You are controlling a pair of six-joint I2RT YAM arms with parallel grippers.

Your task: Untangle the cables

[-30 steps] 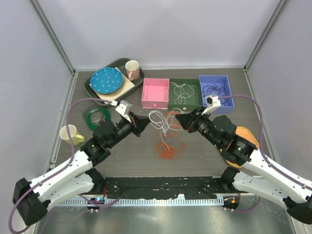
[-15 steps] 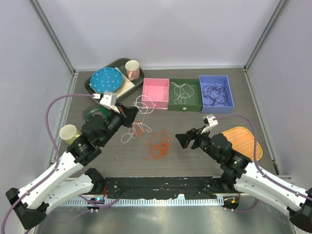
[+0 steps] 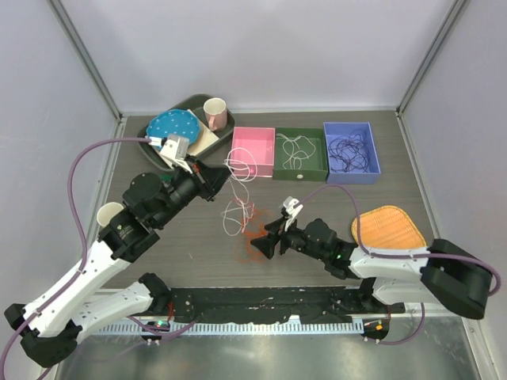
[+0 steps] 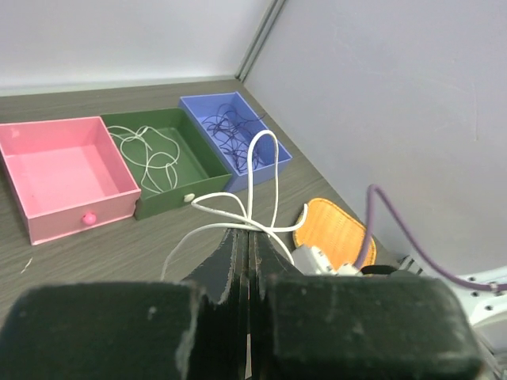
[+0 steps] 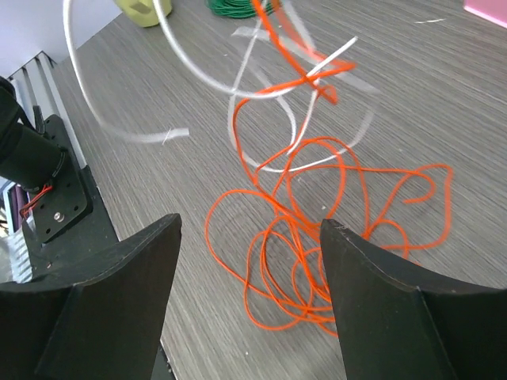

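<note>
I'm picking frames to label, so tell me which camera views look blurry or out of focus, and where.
Right wrist view: the white cable is smeared by motion, while the orange cable on the table looks fairly sharp. Left wrist view: the pink box is crisp, but the left end effector, close to the lens, is dark and soft. Top view: evenly lit, no glare, only soft shadows.

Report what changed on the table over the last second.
The left gripper, shut on the white cable, carried it up and away toward the pink box, still tangled with the red-orange cable. The right gripper let go, opened, drew back toward the near edge and swung left over the red-orange pile. The boxes, tray, cups and mat stayed put.
</note>
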